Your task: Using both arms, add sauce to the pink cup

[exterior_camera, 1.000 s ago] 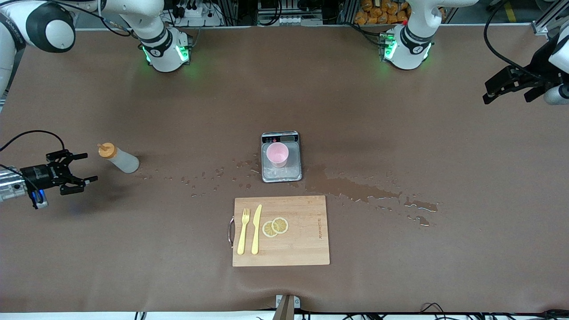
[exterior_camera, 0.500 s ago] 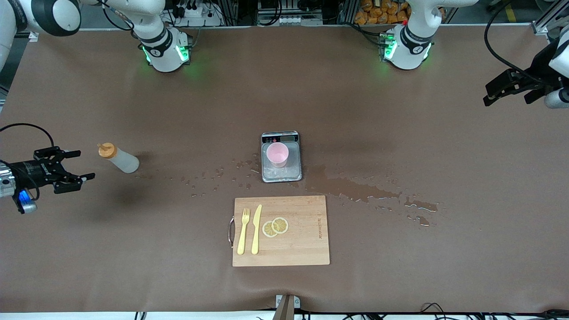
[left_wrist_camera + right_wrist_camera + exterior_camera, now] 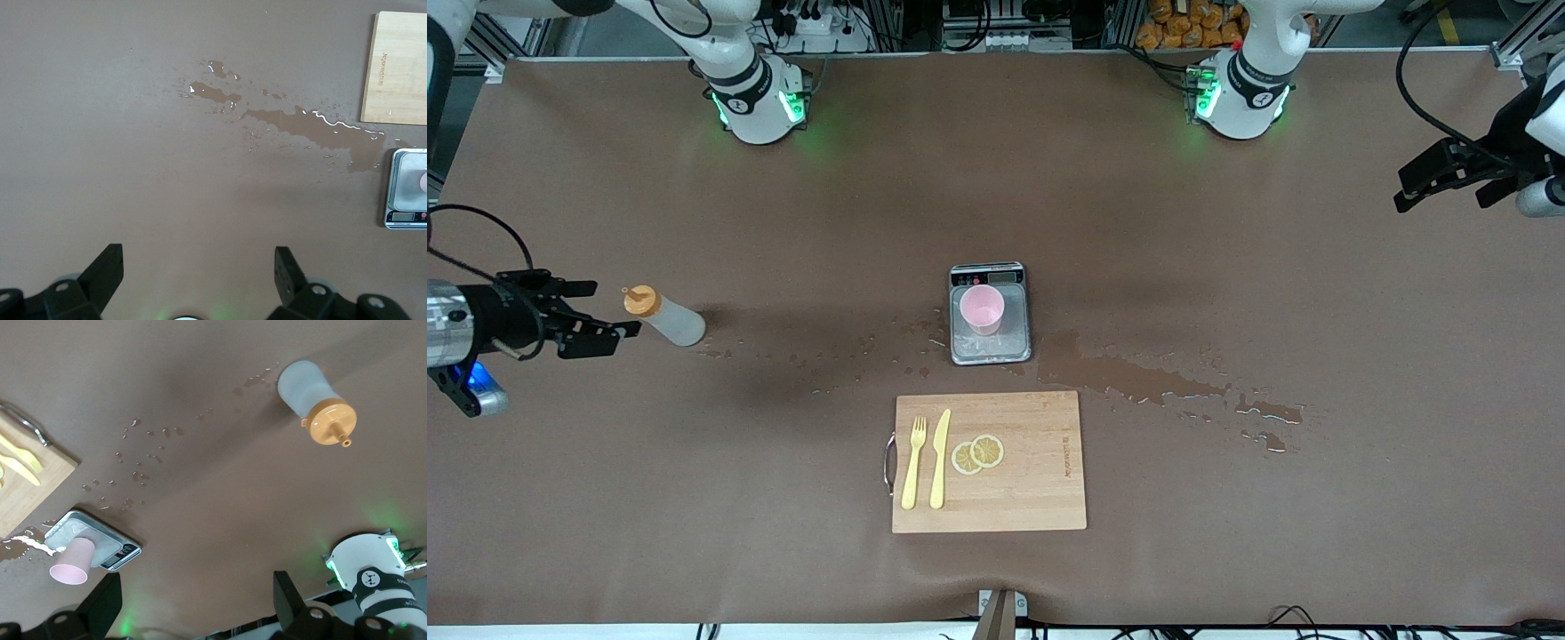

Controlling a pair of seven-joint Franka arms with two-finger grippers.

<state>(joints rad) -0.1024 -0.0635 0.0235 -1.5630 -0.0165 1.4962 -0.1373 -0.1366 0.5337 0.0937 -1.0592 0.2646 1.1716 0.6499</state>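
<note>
Brown table (image 3: 1227,551): one sauce (image 3: 665,319), one pink cup (image 3: 983,308); two tools, left tool (image 3: 1449,173) and right tool (image 3: 605,313) (both spread apart).

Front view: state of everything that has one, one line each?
sauce bottle: upright, capped, not held
pink cup: upright on the scale, contents not visible
scale: wet platform, display unreadable
table: puddle and droplets beside the scale
cutting board: carries fork, knife, two lemon slices
right gripper: open, beside the bottle
left gripper: open, waiting over the table's back right
</note>
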